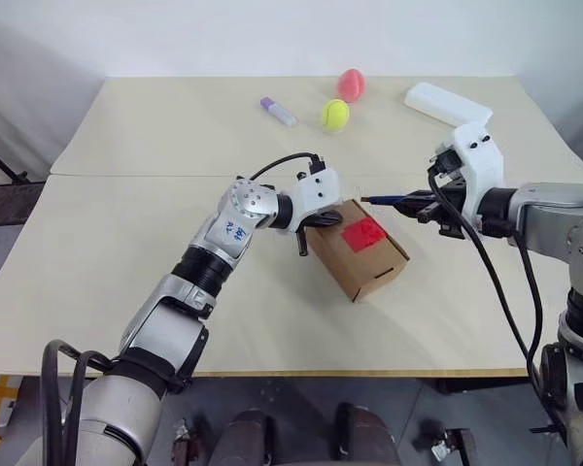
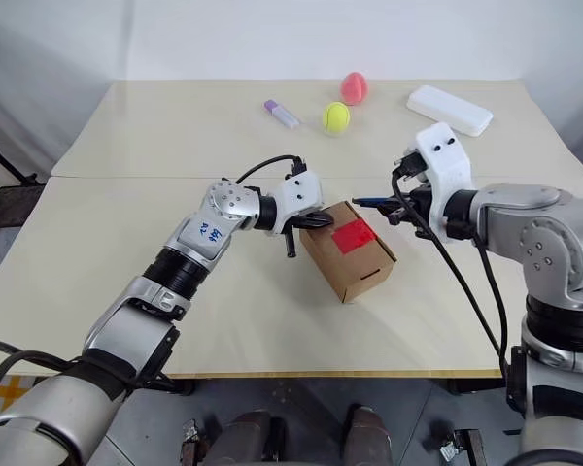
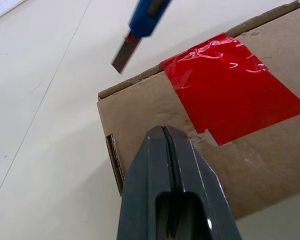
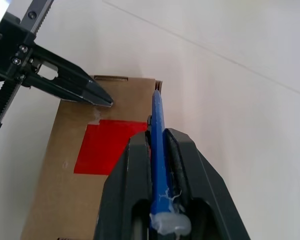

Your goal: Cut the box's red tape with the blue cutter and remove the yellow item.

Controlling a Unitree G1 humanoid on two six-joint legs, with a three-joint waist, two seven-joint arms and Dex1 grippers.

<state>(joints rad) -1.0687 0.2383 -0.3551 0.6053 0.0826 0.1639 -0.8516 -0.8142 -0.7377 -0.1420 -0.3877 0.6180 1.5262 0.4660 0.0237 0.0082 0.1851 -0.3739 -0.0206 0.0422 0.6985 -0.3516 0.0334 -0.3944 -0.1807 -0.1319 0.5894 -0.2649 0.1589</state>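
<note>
Left gripper (image 3: 164, 131) pinched fully together, holding nothing, tips pressing box (image 1: 358, 250) top near its corner, just beside red tape (image 1: 363, 233). Right gripper (image 4: 159, 136) narrow, clamped on blue cutter (image 4: 158, 145); blade tip poised above box's far edge, apart from tape. Box sits mid-table, tilted askew, open tabletop (image 1: 126, 243) all round it. Back of table: tennis ball (image 1: 334, 116), pink ball (image 1: 350, 84), white case (image 1: 447, 104), small tube (image 1: 278, 111), well apart from box. Left wrist view gives bare blade (image 3: 125, 52) and wrinkled tape close-up.
</note>
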